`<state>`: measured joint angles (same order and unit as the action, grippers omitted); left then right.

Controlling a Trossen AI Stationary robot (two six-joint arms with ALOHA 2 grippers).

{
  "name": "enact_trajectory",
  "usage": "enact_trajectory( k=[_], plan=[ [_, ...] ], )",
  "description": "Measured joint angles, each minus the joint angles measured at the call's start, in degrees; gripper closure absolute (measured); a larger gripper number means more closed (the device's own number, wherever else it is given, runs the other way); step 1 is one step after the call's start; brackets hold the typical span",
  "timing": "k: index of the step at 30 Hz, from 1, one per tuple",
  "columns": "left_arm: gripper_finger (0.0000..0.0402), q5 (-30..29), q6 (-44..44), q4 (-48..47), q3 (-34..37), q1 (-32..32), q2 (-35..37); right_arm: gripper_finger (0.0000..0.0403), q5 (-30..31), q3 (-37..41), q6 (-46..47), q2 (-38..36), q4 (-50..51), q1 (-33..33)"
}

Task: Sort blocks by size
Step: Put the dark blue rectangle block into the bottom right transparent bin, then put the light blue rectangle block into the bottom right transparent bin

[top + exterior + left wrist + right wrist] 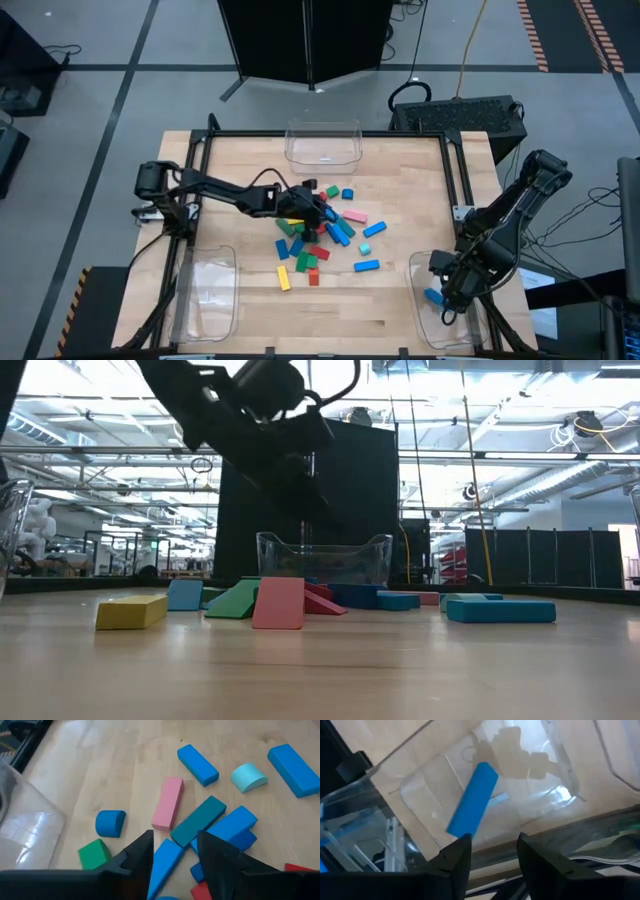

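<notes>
My right gripper (490, 852) hangs parted and empty over the long blue bar (472, 806) in the clear plastic bin (420, 795); my left gripper (175, 857) gapes above the blue wedge (167, 862) amid the block pile on the wooden surface (400, 300): stiff, light, probably slick, so I'd pinch its flat sides

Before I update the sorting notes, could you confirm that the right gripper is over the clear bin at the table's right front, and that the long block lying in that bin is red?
Not quite: the long block in the clear bin is blue, not red, as the right wrist view shows. The rest holds: the right gripper is over that bin at the table's right front.
</notes>
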<state>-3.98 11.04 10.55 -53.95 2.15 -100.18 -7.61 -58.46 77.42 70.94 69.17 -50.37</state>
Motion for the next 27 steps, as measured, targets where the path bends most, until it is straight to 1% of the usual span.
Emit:
enact_trajectory(
  k=[2, 7, 10, 12, 16, 21, 25, 27],
  plan=[
    [0.0220, -0.1, 0.4, 2.2, 0.0, 0.2, -0.9, 0.0249, 0.4, 0.0, -0.1, 0.0, 1.0, 0.2],
    [0.0152, -3.6, 1.5, 3.2, 0.0, 0.5, -1.0, 0.0252, 1.8, 0.0, -0.4, -0.1, 2.4, 0.4],
    [0.0124, -3.6, 2.0, 4.0, 0.0, 0.6, -1.0, 0.0251, 2.8, 0.0, -1.8, -0.1, 2.4, 0.4],
    [0.0117, -3.1, 1.9, 4.8, 0.0, 0.6, -1.0, 0.0252, 3.4, 0.0, -2.6, -0.1, 2.4, 0.5],
    [0.0114, 0.0, 1.3, 6.0, 0.0, 1.1, -1.0, 0.0252, 4.4, 0.0, -3.1, -0.1, 2.3, 0.5],
    [0.0114, 1.4, 1.3, 7.5, -0.1, 2.4, -1.0, 0.0252, 4.8, -0.3, -3.4, -0.4, 1.2, 0.6],
    [0.0114, 4.6, -0.2, 7.1, -1.8, 4.2, -1.0, 0.0252, 5.2, -2.5, -6.0, -0.4, 1.0, 1.2],
    [0.0114, 5.6, -0.2, 7.1, -2.9, 4.8, -1.6, 0.0252, 7.2, -4.2, -8.2, -0.4, 1.0, 1.8]
  ],
)
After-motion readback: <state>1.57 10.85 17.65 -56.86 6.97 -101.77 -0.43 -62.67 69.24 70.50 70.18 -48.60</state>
